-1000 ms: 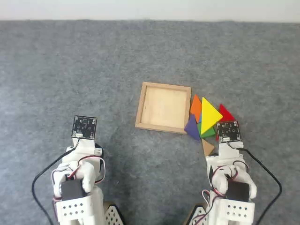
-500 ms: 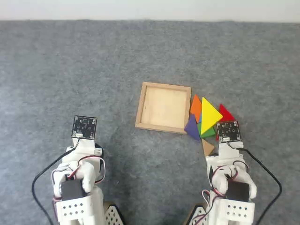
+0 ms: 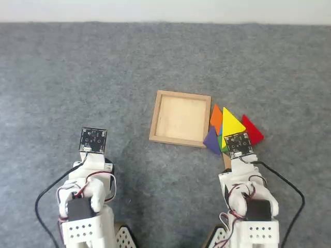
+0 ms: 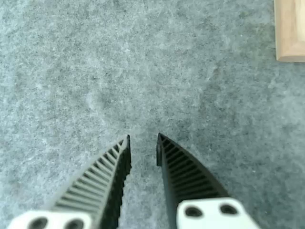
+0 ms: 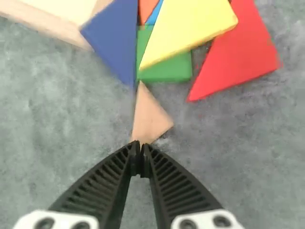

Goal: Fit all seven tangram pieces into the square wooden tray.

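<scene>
Where I have moved: since a second ago my right gripper has swung sideways toward the tray. In the high view its wrist board now sits over the green piece, and more of the red triangle shows. My left gripper has stayed where it was, and the pieces lie as before.
Right gripper: my fingers are closed together with nothing between them. The tips are at the near corner of the tan triangle; I cannot tell whether they touch it.
Left gripper: my fingers are parted by a narrow gap and hold nothing. They hang over the grey carpet, well apart from the pieces.
Tray: the square wooden tray is pale, with a raised rim. It lies flat near the middle of the table.
Pieces: all seven are bunched outside the tray, just beside its edge on my right arm's side.
Order in the bunch: the yellow triangle lies over the green square and the light blue piece. The orange piece is next to the tray, the dark blue triangle is against the tray's near corner, and the red triangle is outermost.
</scene>
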